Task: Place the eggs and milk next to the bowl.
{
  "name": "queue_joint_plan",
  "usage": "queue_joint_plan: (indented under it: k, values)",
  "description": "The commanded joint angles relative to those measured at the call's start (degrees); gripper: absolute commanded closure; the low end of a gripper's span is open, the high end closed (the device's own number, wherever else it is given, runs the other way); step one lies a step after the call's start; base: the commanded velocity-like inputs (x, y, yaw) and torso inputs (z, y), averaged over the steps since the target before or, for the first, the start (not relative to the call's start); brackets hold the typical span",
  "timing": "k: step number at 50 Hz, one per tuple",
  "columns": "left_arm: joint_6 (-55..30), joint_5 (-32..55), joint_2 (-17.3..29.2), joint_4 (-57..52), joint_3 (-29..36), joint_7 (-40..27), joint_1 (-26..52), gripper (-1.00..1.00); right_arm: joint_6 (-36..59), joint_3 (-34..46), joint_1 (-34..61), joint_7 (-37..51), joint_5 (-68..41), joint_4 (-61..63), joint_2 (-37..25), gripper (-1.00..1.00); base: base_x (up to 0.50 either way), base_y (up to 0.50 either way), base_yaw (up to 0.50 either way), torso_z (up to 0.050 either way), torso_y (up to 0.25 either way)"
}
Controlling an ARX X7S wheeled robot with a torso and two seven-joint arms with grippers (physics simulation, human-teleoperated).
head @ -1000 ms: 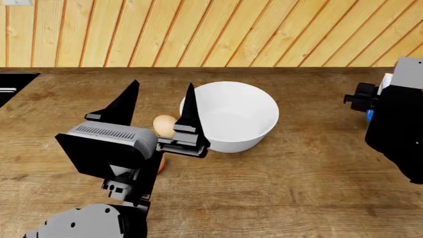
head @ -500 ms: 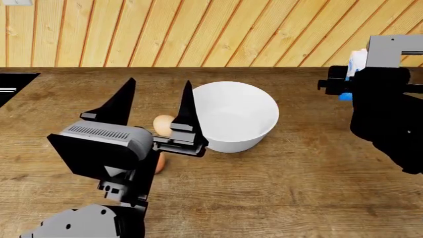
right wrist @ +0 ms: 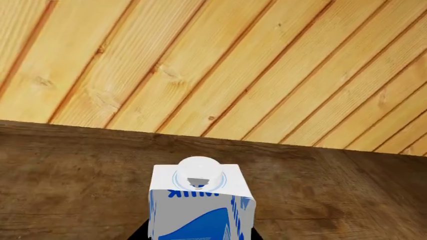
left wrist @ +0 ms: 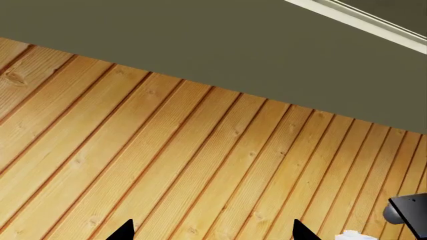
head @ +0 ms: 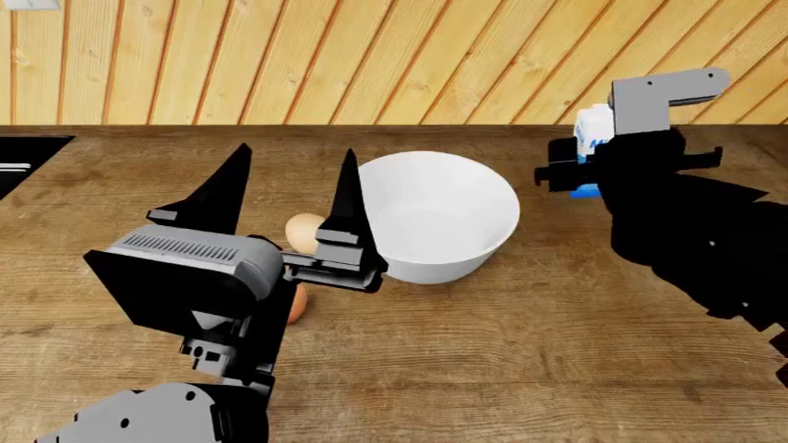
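The white bowl stands mid-counter. My left gripper is open, its two black fingers pointing up and apart just left of the bowl. One tan egg lies on the counter between those fingers, close to the bowl's left side. A second egg shows partly under the left wrist. My right gripper is shut on the milk carton, held above the counter to the right of the bowl. The carton fills the lower middle of the right wrist view. The left wrist view shows wall and its fingertips.
A wooden plank wall runs along the back of the counter. A dark recessed fixture sits at the far left edge. The wooden counter stretches in front of the bowl.
My right arm has swung left towards the bowl, carrying the milk carton higher and closer. The left gripper has shifted only slightly and stays open.
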State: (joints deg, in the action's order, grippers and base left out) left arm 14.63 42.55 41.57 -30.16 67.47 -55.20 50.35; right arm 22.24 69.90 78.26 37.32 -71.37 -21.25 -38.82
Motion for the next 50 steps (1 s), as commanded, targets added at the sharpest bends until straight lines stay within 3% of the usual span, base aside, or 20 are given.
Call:
queue_joint_plan:
  k: [1, 49, 50]
  values:
    - [-0.07, -0.02, 0.01, -0.03, -0.16, 0.11, -0.10, -1.00, 1.17, -0.20, 0.02, -2.21, 1.77, 0.18, 1.03, 1.00, 0.00, 0.00, 0.00, 0.000, 0.000]
    - [-0.56, -0.34, -0.36, 0.15, -0.43, 0.77, -0.71, -1.00, -1.17, -1.67, -4.01, -4.78, -0.26, -2.64, 2.44, 1.00, 0.00, 0.00, 0.00, 0.000, 0.001]
    - [-0.59, -0.35, -0.38, 0.15, -0.43, 0.77, -0.72, -1.00, -1.24, -1.68, -4.00, -4.73, -0.17, -2.62, 2.39, -1.00, 0.00, 0.00, 0.00, 0.000, 0.010]
